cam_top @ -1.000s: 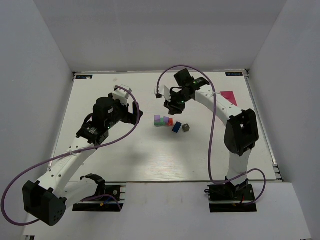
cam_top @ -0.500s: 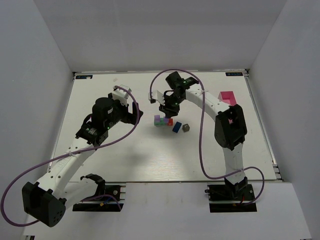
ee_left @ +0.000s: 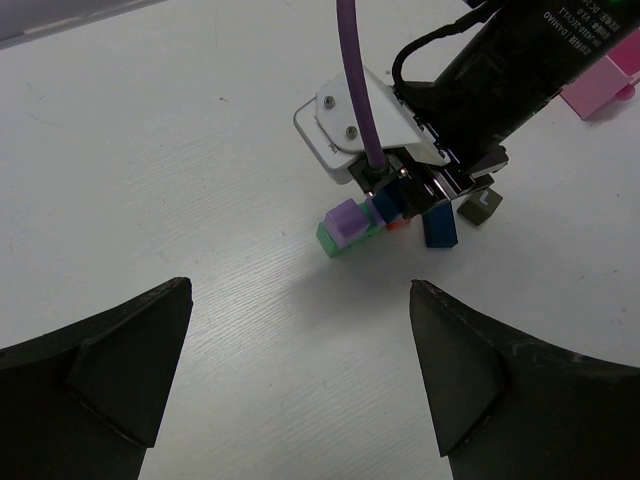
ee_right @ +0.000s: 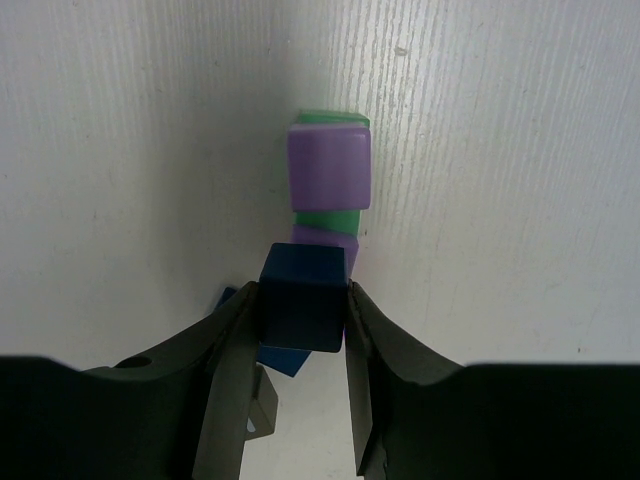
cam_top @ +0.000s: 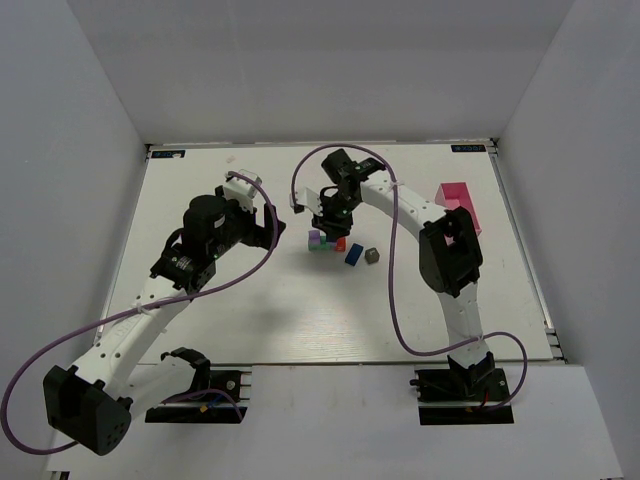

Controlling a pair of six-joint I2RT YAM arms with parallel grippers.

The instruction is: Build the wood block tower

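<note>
Right gripper [ee_right: 301, 302] is pinched onto a small dark blue wooden cube [ee_right: 303, 280], one finger on each side. It's parked right over the tower, a low multicoloured clump of little painted blocks [cam_top: 322, 241] sitting just above the middle of the top view. Can't tell if the cube is touching the stack or just hovering.

In the right wrist view, going up the frame from the cube, there's a lilac cube [ee_right: 329, 168] on top of a green brick [ee_right: 330, 220].

Left gripper [ee_left: 300, 380] is spread wide with nothing in it, off to the left of the clump and well apart.

A loose dark blue brick [cam_top: 354, 254] and a grey cube [cam_top: 373, 256] lie just right of the clump. The pink rectangular box [cam_top: 458, 200] is up at the upper right of the white table [cam_top: 250, 320].
</note>
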